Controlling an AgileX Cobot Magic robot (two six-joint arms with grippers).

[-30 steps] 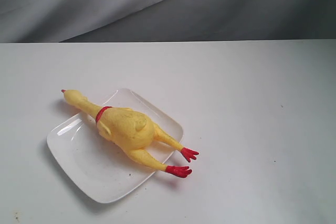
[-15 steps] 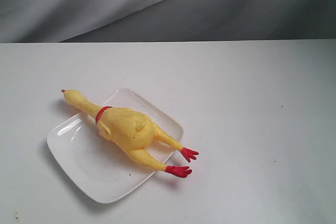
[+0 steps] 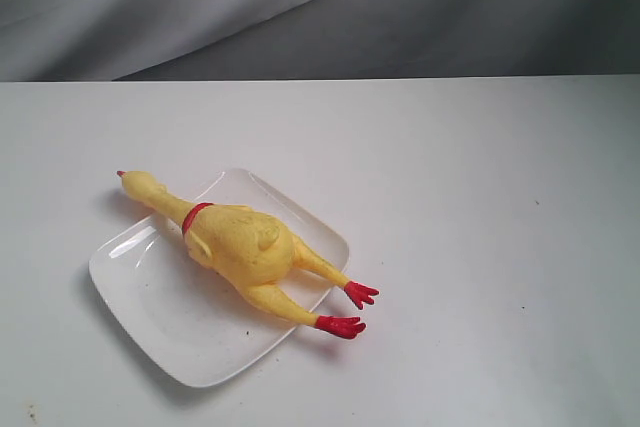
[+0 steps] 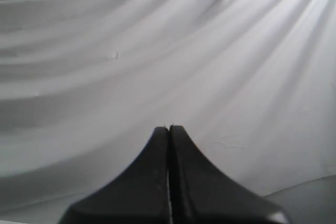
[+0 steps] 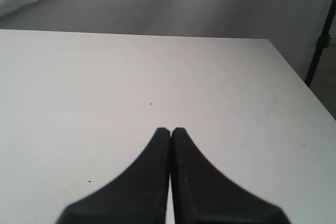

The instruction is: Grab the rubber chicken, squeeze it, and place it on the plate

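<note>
The yellow rubber chicken lies across the white plate in the exterior view. Its head and red beak stick out past the plate's far-left edge, and its red feet hang over the right edge onto the table. Neither arm shows in the exterior view. My left gripper is shut with nothing in it, facing only draped grey cloth. My right gripper is shut and empty above bare white table. Neither wrist view shows the chicken or the plate.
The white table runs back to a grey draped backdrop. In the right wrist view the table's right edge drops off beside a dark stand leg.
</note>
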